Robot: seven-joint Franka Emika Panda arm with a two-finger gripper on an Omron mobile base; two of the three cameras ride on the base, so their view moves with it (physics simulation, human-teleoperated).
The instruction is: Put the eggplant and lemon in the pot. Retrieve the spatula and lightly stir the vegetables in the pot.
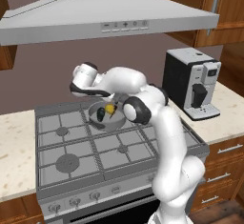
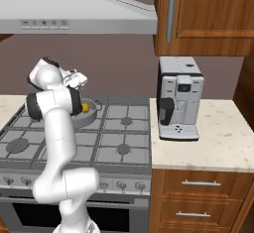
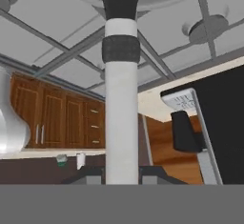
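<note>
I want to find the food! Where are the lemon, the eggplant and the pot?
lemon (image 1: 110,108): left base view, on its yellow middle.
eggplant (image 1: 100,115): left base view, on its dark body.
pot (image 1: 93,124): left base view, on its grey front rim.

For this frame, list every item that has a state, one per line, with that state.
pot: upright on the rear burner, holding both vegetables
eggplant: inside the pot
lemon: inside the pot, beside the eggplant
spatula: gripped, handle running down to the pot
pincer: shut on the spatula
coffee machine: upright on the counter, right of the stove
</note>
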